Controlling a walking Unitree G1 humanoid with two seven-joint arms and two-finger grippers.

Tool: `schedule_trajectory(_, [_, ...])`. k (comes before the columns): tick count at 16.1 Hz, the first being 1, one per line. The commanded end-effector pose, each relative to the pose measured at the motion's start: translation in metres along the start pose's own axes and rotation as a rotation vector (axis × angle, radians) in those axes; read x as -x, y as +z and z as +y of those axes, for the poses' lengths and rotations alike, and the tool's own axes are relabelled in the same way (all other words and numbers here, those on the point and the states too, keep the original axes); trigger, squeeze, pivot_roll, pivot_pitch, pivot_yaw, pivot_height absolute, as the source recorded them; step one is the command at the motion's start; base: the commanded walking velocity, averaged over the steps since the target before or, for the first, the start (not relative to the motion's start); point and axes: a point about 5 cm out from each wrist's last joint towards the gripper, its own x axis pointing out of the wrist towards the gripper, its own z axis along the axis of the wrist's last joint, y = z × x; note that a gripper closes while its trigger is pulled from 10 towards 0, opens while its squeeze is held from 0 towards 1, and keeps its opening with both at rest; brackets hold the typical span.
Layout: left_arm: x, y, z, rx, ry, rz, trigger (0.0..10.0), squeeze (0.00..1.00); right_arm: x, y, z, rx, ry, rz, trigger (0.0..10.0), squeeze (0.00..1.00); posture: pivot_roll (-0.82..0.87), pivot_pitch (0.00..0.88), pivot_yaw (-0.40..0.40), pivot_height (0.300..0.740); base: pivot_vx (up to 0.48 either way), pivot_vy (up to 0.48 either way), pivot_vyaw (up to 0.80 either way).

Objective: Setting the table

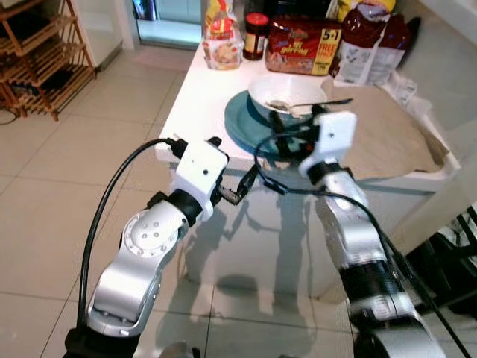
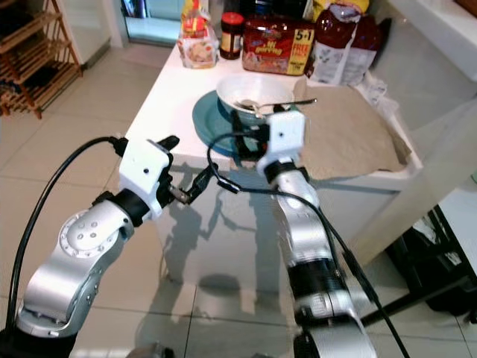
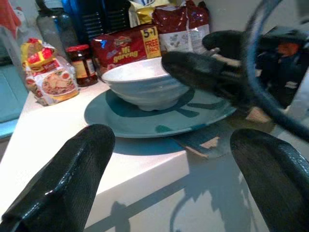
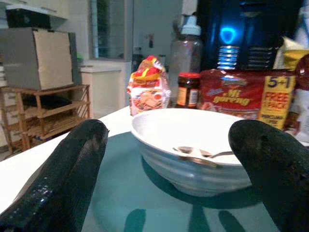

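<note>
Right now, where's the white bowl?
The white bowl sits on the teal plate near the table's front edge, just beyond the right gripper, a spoon inside it.

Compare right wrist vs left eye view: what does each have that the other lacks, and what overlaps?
Right wrist alone: a clear bottle and a dark blue-lit appliance behind the packets, plus a grey box atop the wooden rack.

Left eye alone: both arms, the left gripper off the table's near edge, the beige cloth, the tiled floor.

Shared: white bowl with a spoon on the teal plate, jar, noodle pack, open right gripper at the plate.
</note>
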Motion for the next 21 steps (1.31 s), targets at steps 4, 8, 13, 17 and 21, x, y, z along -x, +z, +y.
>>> schedule_trajectory(4, [0.001,0.006,-0.003,-0.003,-0.042,-0.016,10.0,0.0,-0.008,-0.001,0.0,-0.002,-0.021,-0.009,10.0,0.0,0.12,0.058,-0.072,0.74,0.0,0.0,0.0])
schedule_trajectory(8, [0.002,0.009,-0.011,0.011,-0.102,-0.036,10.0,0.0,-0.008,-0.002,-0.002,-0.031,-0.018,-0.033,0.0,0.0,0.12,0.054,-0.065,0.74,0.0,0.0,0.0])
schedule_trajectory(13, [0.002,0.009,-0.01,0.011,-0.094,-0.035,10.0,0.0,-0.008,-0.004,-0.001,-0.035,0.004,-0.042,0.0,0.0,0.13,0.045,-0.07,0.74,0.0,0.0,0.0])
schedule_trajectory(17, [0.002,0.009,-0.011,0.012,-0.095,-0.034,10.0,0.0,-0.007,-0.007,-0.002,-0.05,-0.005,-0.037,0.0,0.0,0.13,0.036,-0.07,0.74,0.0,0.0,0.0])
schedule_trajectory(21, [0.002,0.01,-0.01,0.009,-0.091,-0.037,10.0,0.0,-0.006,-0.008,-0.004,-0.053,-0.016,-0.031,0.0,0.0,0.13,0.034,-0.07,0.74,0.0,0.0,0.0])
